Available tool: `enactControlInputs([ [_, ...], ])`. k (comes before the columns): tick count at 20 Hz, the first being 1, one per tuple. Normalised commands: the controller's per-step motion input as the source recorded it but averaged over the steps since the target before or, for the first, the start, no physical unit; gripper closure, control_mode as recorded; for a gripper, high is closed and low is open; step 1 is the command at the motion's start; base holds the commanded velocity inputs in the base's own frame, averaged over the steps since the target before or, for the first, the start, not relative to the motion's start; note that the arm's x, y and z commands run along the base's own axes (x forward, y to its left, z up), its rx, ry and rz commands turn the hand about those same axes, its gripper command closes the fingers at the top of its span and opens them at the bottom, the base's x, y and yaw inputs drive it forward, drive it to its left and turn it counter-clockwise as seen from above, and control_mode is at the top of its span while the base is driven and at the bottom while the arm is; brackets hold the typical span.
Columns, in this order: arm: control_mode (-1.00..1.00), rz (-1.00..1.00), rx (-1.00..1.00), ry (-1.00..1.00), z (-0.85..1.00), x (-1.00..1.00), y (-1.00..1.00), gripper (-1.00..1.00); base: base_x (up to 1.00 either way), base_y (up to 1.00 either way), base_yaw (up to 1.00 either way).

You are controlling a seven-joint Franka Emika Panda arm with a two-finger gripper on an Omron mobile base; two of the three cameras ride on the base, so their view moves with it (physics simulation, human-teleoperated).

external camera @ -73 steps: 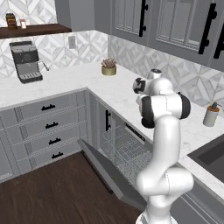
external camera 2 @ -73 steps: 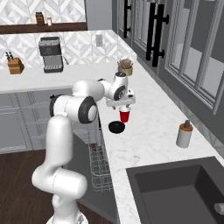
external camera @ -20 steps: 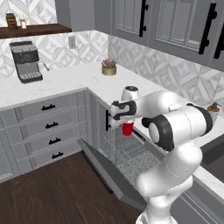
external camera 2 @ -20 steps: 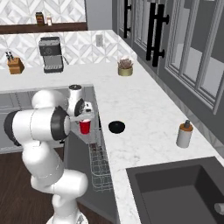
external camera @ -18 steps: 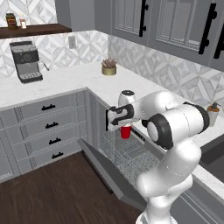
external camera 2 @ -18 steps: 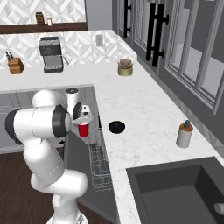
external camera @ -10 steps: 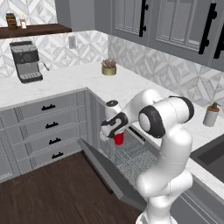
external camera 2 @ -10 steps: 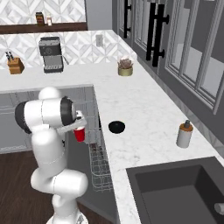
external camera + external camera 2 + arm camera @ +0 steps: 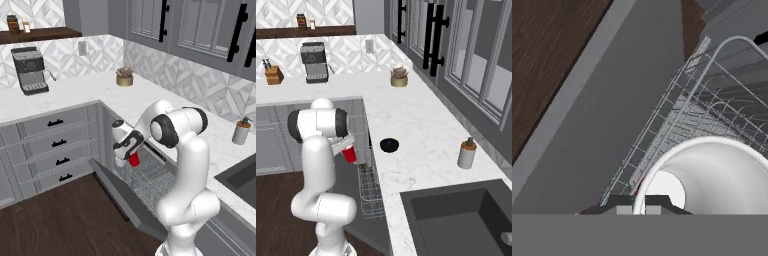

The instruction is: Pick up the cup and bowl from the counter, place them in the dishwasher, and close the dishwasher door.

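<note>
1. The pincer (image 9: 131,161) was clamped on the cup (image 9: 134,159), held low over the dishwasher (image 9: 152,182) rack.
2. The bowl (image 9: 389,145) sat on the counter (image 9: 411,125).
3. The dishwasher door (image 9: 120,195) hung open.

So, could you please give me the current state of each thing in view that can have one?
cup: held in the gripper, tilted, over the dishwasher rack
gripper: shut on the cup
bowl: upright on the counter, untouched
dishwasher door: dropped open
dishwasher rack: pulled out, no dishes visible in it
soap dispenser: upright on the counter
</note>
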Motion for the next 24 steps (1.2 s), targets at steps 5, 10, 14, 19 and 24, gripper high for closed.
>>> enactControlInputs([
  [5, -1.0, 0.29, -0.14, 0.13, -0.27, 0.52, -0.16, 1.0, 0.0, 0.0, 0.0],
  [10, -1.0, 0.26, -0.01, 0.0, -0.33, 0.33, -0.3, 1.0, 0.0, 0.0, 0.0],
  [14, -1.0, 0.19, -0.08, 0.0, -0.67, 0.42, -0.01, 1.0, 0.0, 0.0, 0.0],
  [19, -1.0, 0.19, -0.08, 0.0, -0.67, 0.42, -0.12, 1.0, 0.0, 0.0, 0.0],
  [24, -1.0, 0.2, -0.04, 0.0, -0.55, 0.45, -0.24, 1.0, 0.0, 0.0, 0.0],
])
